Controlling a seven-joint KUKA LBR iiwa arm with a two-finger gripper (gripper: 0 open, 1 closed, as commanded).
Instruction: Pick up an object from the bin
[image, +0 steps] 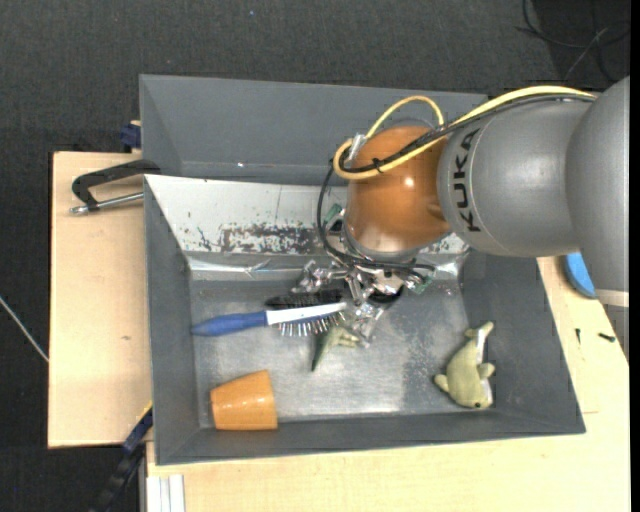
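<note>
My gripper (362, 305) hangs low in the middle of the bin, under the arm's orange cover. It is just above the bristle end of a brush (262, 320) with a blue handle, which lies flat and points left. A small dark green thing (322, 350) lies right below the gripper, touching or nearly touching it. A black brush-like piece (303, 297) sits just left of the gripper, behind the white bristles.
An orange cup (244, 401) lies on its side at the bin's front left. A pale yellow-green toy fish (468, 377) rests at the front right. The arm and its cables cover the bin's back right.
</note>
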